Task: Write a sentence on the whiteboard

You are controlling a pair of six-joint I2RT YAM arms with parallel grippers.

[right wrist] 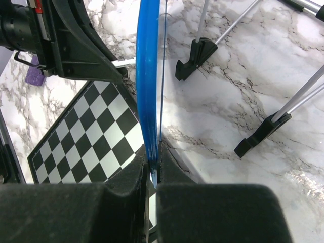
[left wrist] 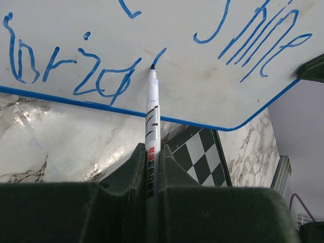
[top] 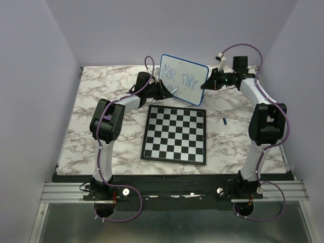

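Note:
The whiteboard (top: 183,79), white with a thin blue rim, is held tilted above the back of the table. My right gripper (top: 206,84) is shut on its right edge, seen edge-on in the right wrist view (right wrist: 148,91). My left gripper (top: 169,89) is shut on a white marker (left wrist: 152,126) whose tip touches the board face (left wrist: 167,76). The sentence (top: 181,77) is in blue handwriting, with a second line of words (left wrist: 76,71) being formed near the marker tip.
The black-and-white chessboard (top: 175,133) lies flat in the middle of the marble table (top: 101,96). A small blue cap (top: 224,121) lies to its right. The board's black feet (right wrist: 198,55) on thin metal legs hang behind the board. Grey walls enclose the table.

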